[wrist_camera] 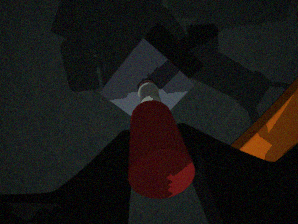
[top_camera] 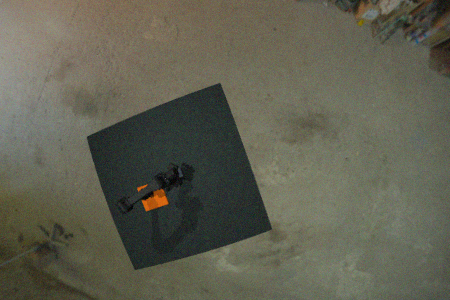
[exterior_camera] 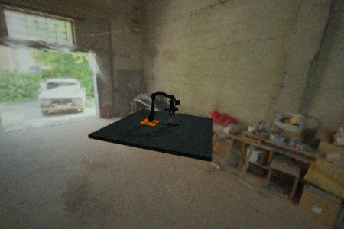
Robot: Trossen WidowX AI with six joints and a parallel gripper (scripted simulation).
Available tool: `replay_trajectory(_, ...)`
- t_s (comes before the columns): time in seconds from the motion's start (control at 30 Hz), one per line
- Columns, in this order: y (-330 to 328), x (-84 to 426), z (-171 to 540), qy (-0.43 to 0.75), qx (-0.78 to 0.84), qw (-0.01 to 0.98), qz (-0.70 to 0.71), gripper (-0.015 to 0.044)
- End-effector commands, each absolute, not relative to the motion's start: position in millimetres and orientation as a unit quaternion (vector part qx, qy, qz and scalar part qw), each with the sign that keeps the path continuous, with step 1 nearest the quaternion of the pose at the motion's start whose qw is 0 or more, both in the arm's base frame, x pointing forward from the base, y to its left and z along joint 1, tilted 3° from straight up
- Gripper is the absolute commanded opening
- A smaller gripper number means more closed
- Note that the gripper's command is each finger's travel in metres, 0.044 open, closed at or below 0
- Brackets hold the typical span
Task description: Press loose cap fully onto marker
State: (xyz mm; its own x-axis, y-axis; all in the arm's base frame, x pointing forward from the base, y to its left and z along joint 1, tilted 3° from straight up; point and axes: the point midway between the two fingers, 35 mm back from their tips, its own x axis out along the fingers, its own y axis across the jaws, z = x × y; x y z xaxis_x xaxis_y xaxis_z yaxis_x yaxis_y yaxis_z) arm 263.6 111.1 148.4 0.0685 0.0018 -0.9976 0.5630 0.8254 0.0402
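Note:
The red cap (wrist_camera: 160,155) is held between the fingers of my gripper (wrist_camera: 154,133) (exterior_camera: 171,113). In the wrist view its narrower far end points toward the holder block. The pale grey holder block (wrist_camera: 125,75) sits on the dark table. The marker (wrist_camera: 149,93) stands in it, light grey with a dark ring at one end. The far end of the cap overlaps the marker in the wrist view; whether they touch cannot be told. In the exterior view the gripper hangs above the table with the cap pointing down. In the top view the arm largely hides the block.
The orange base plate (top_camera: 156,200) (exterior_camera: 150,122) (wrist_camera: 272,135) lies under the arm's base, near one edge of the dark table (top_camera: 225,200) (exterior_camera: 180,141). The shadow of the arm falls across the table and over part of the block.

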Motion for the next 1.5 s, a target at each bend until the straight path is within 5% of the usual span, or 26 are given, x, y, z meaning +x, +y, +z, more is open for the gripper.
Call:
replay_trajectory(0.0,110.1,263.6,144.5,0.651,0.216,0.699,-0.205,0.0)
replay_trajectory(1.47,109.7,266.8,90.7,0.651,0.216,0.699,-0.205,0.0)
